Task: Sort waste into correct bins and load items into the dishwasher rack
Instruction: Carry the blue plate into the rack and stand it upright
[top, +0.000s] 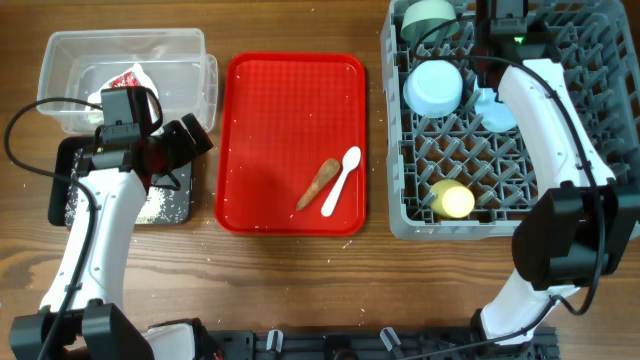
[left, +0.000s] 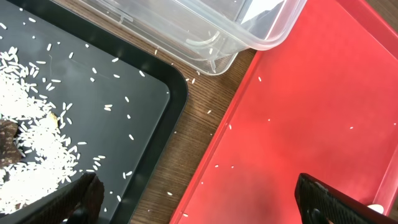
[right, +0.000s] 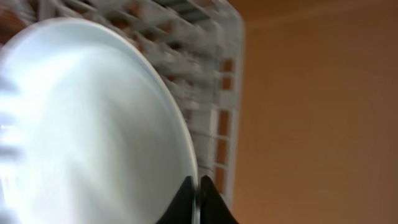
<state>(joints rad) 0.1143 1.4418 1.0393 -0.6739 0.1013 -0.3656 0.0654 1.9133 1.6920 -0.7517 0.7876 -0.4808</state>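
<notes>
Pale blue plate (right: 93, 124) comes first for us: the right jaws are closed on its rim, the two dark fingertips (right: 181, 202) pinching the thin edge. From overhead we see it in the far left part of the dishwasher rack (top: 600, 120), partly hidden under the right arm (top: 545, 120), just right of the light blue bowl (top: 433, 88). The green bowl (top: 428, 18) sits in the far left corner and the yellow cup (top: 453, 200) by the near edge. Whether the plate is already seated between pegs we cannot tell; the wrist view is blurred.

We judge that the following move turns on the red tray (top: 270, 100) in the middle of the bench (top: 300, 290). The brown stick (top: 318, 185) and the white spoon (top: 342, 182) lie side by side there, both with the long axis running from near left to far right. The left jaws are open and empty, their tips wide apart, hovering over the gap between the black tray (left: 143, 93), strewn with rice (left: 25, 130), and the red tray's left edge. So the stick lies to the right of those jaws and slightly nearer, and the left arm (top: 95, 230) is the closer one; the right arm is well apart and occupied. The wrapper (top: 128, 78) is in the clear tub (top: 70, 55) at the far left.
</notes>
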